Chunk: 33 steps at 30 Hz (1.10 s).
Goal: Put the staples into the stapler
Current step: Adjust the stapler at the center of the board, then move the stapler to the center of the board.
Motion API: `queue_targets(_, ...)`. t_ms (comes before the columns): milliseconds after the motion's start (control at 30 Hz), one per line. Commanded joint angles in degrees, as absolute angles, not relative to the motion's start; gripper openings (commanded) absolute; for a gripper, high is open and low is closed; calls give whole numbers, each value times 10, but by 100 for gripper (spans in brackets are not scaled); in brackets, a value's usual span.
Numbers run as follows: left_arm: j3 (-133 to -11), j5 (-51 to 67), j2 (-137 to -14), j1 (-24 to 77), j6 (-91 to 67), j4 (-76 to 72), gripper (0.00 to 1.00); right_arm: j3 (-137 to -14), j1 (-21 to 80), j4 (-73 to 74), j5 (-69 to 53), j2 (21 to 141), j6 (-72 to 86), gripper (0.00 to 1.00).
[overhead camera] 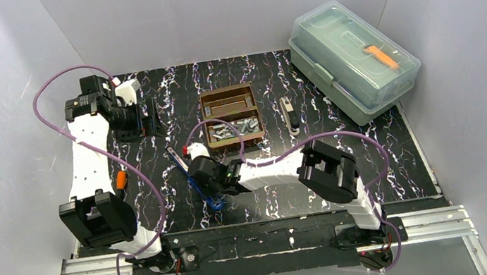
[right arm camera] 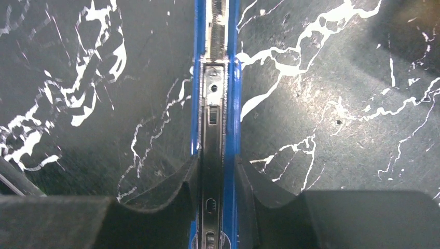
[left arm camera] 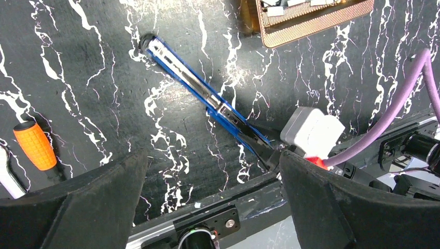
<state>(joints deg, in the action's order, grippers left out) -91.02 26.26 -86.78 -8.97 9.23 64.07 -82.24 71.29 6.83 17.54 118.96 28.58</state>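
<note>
the right jaws straddle the open blue stapler (right arm camera: 215, 104), which lies flat on the desk (right arm camera: 337, 104). they are narrowed against both its side rails, probably to pin it steady for loading. the left jaws hang wide and empty, well apart to the left, free to fetch. the staples (overhead camera: 236, 129) lie in the brown tray (overhead camera: 204, 118), just beyond the stapler.

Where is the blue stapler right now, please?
Top view: the blue stapler lies open, front-left of the brown staple tray, its near end inside the right gripper.
</note>
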Motion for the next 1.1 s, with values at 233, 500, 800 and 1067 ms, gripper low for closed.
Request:
queue_targets(233, -919, 263, -835, -95, 115, 663, 98, -834, 713, 48, 219, 1223, 403, 30)
queue_targets(500, -908, 260, -836, -95, 118, 665, 98, -824, 713, 47, 198, 1185, 388, 59)
queue_targets(800, -893, 272, -827, -95, 124, 669, 98, -785, 682, 94, 187, 1091, 374, 66)
queue_targets(1067, -880, 280, -816, -94, 144, 673, 98, -662, 586, 135, 195, 940, 378, 81)
